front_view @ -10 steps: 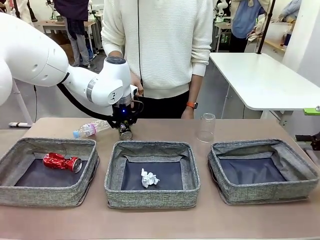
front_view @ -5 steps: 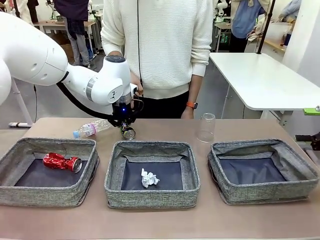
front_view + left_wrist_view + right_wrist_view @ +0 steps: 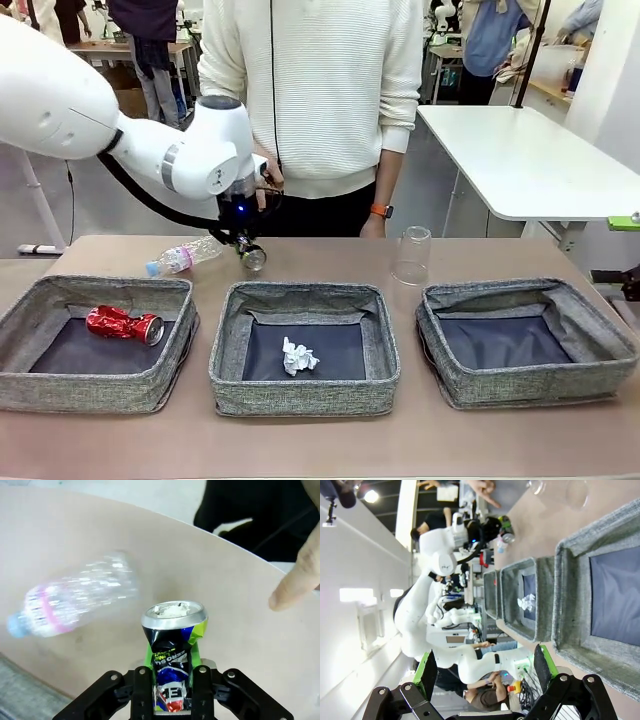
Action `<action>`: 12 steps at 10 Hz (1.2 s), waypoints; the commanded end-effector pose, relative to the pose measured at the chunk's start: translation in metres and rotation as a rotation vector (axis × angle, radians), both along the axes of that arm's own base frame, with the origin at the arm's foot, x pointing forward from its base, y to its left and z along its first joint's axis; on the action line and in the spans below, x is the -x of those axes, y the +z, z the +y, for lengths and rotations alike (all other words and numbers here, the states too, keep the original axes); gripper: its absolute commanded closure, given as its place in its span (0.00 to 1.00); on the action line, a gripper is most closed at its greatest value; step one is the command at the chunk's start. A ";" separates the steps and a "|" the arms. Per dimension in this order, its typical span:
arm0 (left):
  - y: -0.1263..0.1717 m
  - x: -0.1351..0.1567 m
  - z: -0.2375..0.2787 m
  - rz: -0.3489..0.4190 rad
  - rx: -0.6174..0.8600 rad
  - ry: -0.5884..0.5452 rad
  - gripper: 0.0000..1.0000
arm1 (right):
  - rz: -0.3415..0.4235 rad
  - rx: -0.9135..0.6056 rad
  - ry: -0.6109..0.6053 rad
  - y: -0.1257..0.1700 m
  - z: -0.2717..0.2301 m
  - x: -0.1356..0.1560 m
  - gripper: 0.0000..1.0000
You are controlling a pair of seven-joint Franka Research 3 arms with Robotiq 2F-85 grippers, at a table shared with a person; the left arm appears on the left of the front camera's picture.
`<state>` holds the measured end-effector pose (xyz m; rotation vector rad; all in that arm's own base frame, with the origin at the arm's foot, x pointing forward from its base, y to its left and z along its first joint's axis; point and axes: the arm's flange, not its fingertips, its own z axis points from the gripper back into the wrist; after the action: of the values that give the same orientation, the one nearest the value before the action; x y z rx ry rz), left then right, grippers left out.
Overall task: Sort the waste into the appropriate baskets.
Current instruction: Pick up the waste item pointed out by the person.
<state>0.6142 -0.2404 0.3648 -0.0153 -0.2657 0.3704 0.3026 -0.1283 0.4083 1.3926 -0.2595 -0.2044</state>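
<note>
My left gripper (image 3: 250, 250) is shut on the dark printed can (image 3: 253, 259), held just above the table behind the left part of the middle basket. In the left wrist view the crushed can (image 3: 172, 640) sticks out from between my fingers (image 3: 141, 690), silver top outward. The clear bottle with the pink label (image 3: 185, 256) (image 3: 75, 600) lies on the table close to its left. A crushed red can (image 3: 123, 323) lies in the left basket (image 3: 40, 385). A white paper ball (image 3: 298, 356) lies in the middle basket (image 3: 300, 398). My right gripper (image 3: 485, 672) is open and holds nothing.
A clear plastic cup (image 3: 412, 256) stands upside down on the table behind the gap between the middle basket and the right basket (image 3: 540, 385), which holds nothing. The person stands at the far edge, one hand (image 3: 300, 575) close behind the held can. A white table (image 3: 520, 160) stands at the back right.
My left gripper has risen a little and shifted left with the dark can, which now hangs tilted off the table. The bottle, cup and baskets have not moved.
</note>
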 end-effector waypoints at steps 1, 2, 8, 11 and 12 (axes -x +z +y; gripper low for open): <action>0.043 0.042 0.056 0.020 -0.088 0.065 1.00 | -0.004 0.000 -0.005 0.003 -0.001 -0.001 0.00; 0.067 0.067 0.080 0.039 -0.006 0.013 1.00 | -0.004 0.000 -0.005 0.003 -0.001 -0.001 0.00; 0.154 0.239 0.104 0.121 0.292 -0.359 1.00 | -0.004 0.000 -0.005 0.003 -0.001 -0.001 0.00; 0.159 0.206 0.098 0.041 0.246 -0.306 1.00 | -0.004 0.000 -0.005 0.003 -0.001 -0.001 0.00; 0.163 0.231 0.098 0.071 0.274 -0.344 0.71 | -0.004 0.000 -0.005 0.003 -0.001 -0.001 0.00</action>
<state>0.3989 -0.1389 0.5228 -0.3027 -0.1469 0.0857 0.3026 -0.1283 0.4082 1.3924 -0.2591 -0.2046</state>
